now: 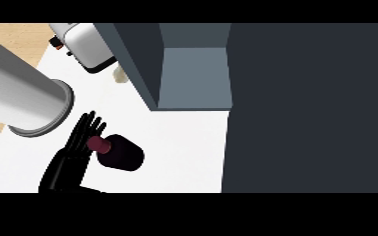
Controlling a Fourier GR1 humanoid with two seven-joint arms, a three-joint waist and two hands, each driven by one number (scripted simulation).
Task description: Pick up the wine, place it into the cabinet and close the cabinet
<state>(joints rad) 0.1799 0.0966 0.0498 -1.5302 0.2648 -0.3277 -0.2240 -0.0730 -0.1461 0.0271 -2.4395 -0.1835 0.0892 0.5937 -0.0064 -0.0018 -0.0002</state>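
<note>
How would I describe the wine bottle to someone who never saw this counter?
Find the open grey cabinet on the white counter. Below and left of it, the wine bottle is beside the black left hand. Its maroon cap on a dark body sets it apart from the pale toaster.

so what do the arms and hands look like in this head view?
Only the left hand shows: black all over, with slim fingers and a black wrist running off the lower edge. No cables, markings or sleeve are visible. A pale grey cylinder with a flared rim is at the view's left. It may be a forearm, but I can't tell. The right hand isn't in view.
</note>
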